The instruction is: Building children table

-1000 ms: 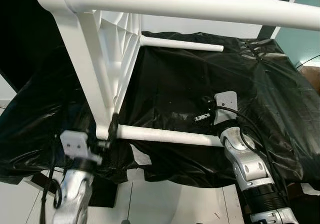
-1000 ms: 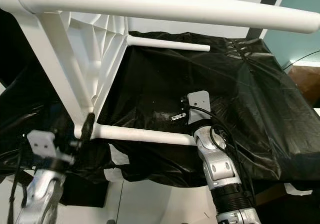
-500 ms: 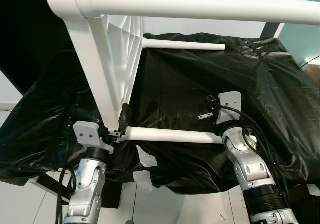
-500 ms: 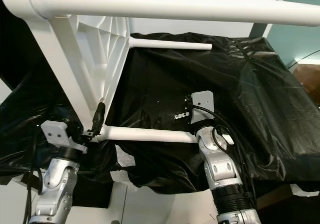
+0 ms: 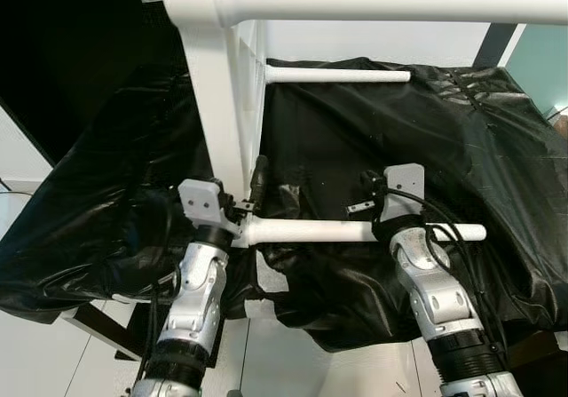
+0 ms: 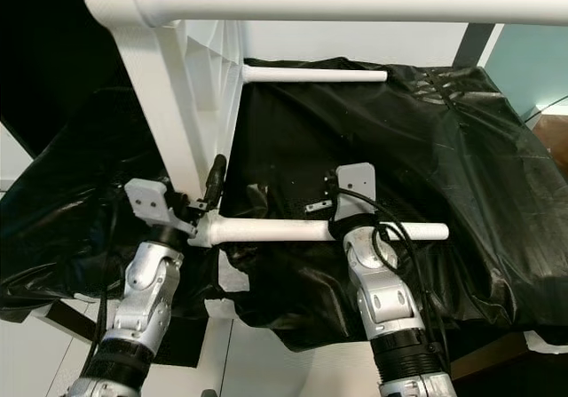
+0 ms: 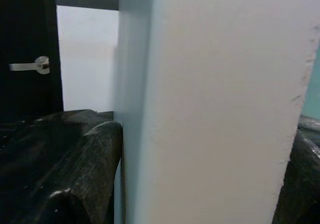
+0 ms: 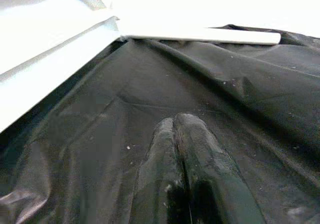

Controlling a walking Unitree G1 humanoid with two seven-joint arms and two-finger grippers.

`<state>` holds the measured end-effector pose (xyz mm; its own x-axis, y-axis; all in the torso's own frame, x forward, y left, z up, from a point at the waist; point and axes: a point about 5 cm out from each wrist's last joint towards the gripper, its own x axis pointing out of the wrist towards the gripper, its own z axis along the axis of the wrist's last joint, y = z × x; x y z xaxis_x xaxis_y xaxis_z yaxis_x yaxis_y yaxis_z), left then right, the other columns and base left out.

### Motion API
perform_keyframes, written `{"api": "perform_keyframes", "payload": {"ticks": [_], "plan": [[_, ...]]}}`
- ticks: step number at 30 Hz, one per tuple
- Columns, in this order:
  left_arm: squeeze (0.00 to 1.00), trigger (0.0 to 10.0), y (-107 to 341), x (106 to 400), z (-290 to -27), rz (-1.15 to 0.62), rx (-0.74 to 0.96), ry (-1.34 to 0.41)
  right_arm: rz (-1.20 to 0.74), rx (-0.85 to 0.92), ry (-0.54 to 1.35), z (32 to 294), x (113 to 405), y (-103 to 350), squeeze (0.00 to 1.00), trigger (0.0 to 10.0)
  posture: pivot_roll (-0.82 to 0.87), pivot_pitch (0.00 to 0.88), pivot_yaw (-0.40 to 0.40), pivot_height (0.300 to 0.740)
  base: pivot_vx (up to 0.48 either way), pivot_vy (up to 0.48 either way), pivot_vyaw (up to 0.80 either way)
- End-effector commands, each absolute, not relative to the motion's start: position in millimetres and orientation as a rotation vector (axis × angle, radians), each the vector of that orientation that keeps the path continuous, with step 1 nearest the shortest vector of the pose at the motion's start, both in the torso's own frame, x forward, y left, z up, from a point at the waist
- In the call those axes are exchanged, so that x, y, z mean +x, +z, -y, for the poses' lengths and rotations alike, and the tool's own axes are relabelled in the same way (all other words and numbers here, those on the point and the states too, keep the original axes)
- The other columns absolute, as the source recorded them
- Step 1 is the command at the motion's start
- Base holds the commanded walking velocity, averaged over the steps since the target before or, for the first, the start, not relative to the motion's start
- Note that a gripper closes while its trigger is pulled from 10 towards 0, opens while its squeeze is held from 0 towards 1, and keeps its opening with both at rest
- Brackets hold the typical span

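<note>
Table frame (image 5: 232, 113) now swung rightwards, three legs seemingly visible; left claw (image 5: 253, 188) clamping it, right claw (image 8: 186, 149) together

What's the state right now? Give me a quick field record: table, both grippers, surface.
table: white children's table tipped on its side, legs sticking out sideways over the black sheet
near leg: white leg lying across under the right arm
far leg: white leg further back over the sheet
left gripper: left gripper clamped on the table's white edge panel, one finger each side
right gripper: right gripper shut, empty, held just above the sheet, behind the near leg
surface: crinkled black plastic sheet
</note>
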<state>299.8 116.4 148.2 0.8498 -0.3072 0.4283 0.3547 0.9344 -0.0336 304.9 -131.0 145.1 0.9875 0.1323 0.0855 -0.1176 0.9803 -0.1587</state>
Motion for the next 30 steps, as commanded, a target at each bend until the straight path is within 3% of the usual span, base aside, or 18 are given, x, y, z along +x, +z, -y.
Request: {"api": "perform_keyframes", "payload": {"ticks": [1, 5, 9, 12, 16, 24, 25, 26, 30], "plan": [[0.0, 10.0, 143, 301, -105, 0.412, -0.062, -0.453, 0.094, -0.158, 0.117, 131, 303, 145, 0.0, 10.0, 0.0, 0.022, 0.044, 0.74, 0.0, 0.0, 0.0], [0.0, 10.0, 141, 304, -111, 0.401, -0.059, -0.414, 0.086, -0.258, 0.088, 133, 301, 147, 0.0, 10.0, -0.01, 0.027, 0.045, 0.74, 0.0, 0.0, 0.0], [0.0, 10.0, 136, 297, -124, 0.397, -0.077, -0.349, 0.1, -0.464, -0.009, 139, 299, 155, 0.0, 10.0, -0.03, 0.036, 0.041, 0.74, 0.0, 0.0, 0.0], [0.0, 10.0, 138, 293, -127, 0.42, -0.082, -0.344, 0.109, -0.501, -0.038, 141, 298, 158, 0.0, 10.0, -0.03, 0.036, 0.041, 0.74, 0.0, 0.0, 0.0], [0.0, 10.0, 154, 268, -144, 0.485, -0.144, -0.376, 0.198, -0.729, -0.093, 143, 293, 172, 0.0, 10.0, -0.03, 0.043, 0.033, 0.74, 0.0, 0.0, 0.0], [0.0, 10.0, 135, 228, -155, 0.399, -0.054, -0.498, 0.223, -0.873, -0.07, 140, 282, 177, 0.0, 10.0, -0.03, 0.05, 0.017, 0.74, 0.0, 0.0, 0.0], [0.0, 10.0, 127, 222, -158, 0.372, -0.039, -0.495, 0.219, -0.905, -0.056, 140, 280, 174, 0.25, 10.0, -0.03, 0.049, 0.013, 0.74, 0.0, 0.0, 0.0], [0.0, 10.0, 119, 218, -160, 0.35, -0.025, -0.49, 0.222, -0.931, -0.041, 139, 278, 172, 0.38, 10.0, -0.03, 0.049, 0.013, 0.74, 0.0, 0.0, 0.0], [0.0, 10.0, 107, 210, -162, 0.309, 0.002, -0.483, 0.253, -1.028, -0.054, 141, 273, 171, 0.4, 10.0, -0.03, 0.048, 0.01, 0.74, 0.0, 0.0, 0.0]]}}
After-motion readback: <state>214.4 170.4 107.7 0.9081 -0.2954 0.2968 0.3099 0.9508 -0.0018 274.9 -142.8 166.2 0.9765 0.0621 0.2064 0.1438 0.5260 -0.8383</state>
